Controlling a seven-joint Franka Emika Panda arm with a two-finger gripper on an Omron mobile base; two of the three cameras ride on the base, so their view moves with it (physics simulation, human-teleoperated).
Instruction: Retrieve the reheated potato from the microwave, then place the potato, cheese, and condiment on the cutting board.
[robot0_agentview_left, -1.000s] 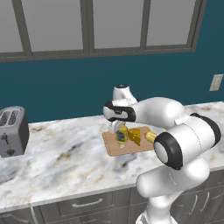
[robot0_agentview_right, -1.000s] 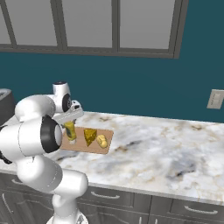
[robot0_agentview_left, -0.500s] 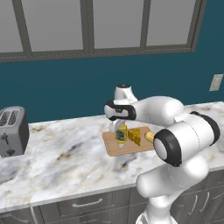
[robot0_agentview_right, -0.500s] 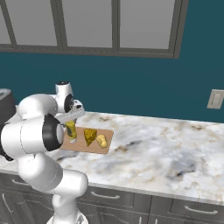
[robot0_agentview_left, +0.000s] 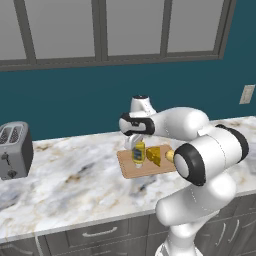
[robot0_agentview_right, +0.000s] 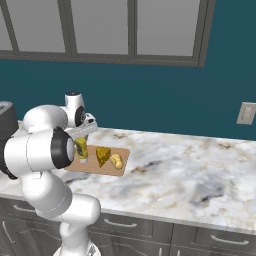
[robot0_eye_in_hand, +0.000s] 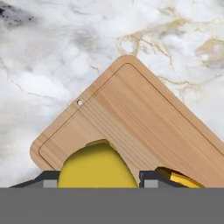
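Left base view gives me the cutting board (robot0_agentview_left: 145, 167) lying flat on the marble counter (robot0_agentview_left: 70, 180), its long axis running left to right along the counter's length. On it stands the condiment jar (robot0_agentview_left: 138, 152), upside down, lid down, at the board's left part. My hand (robot0_agentview_left: 136, 145) comes down over the jar from above, with the fingers on either side of it; I read the hand as clamped on the jar, which sits on or just above the board, and I cannot tell which.

Just right of the jar lies the cheese (robot0_agentview_left: 154, 155), a wedge with its thin end pointing toward the front of the board. Right base view shows the potato (robot0_agentview_right: 116, 161) beside the cheese (robot0_agentview_right: 103, 155), on the board's right part, its long axis running roughly from the back of the board to the front. The jar (robot0_agentview_right: 81, 149) is at the far left there, under the hand (robot0_agentview_right: 82, 145).

Hand view looks straight down: the jar's yellow bottom end sits between the two dark fingertips (robot0_eye_in_hand: 151, 178), with the board (robot0_eye_in_hand: 144, 118) turned diagonally beneath and a sliver of cheese (robot0_eye_in_hand: 181, 178) at the lower right.

A toaster (robot0_agentview_left: 12, 150) stands well off to the left on the counter.
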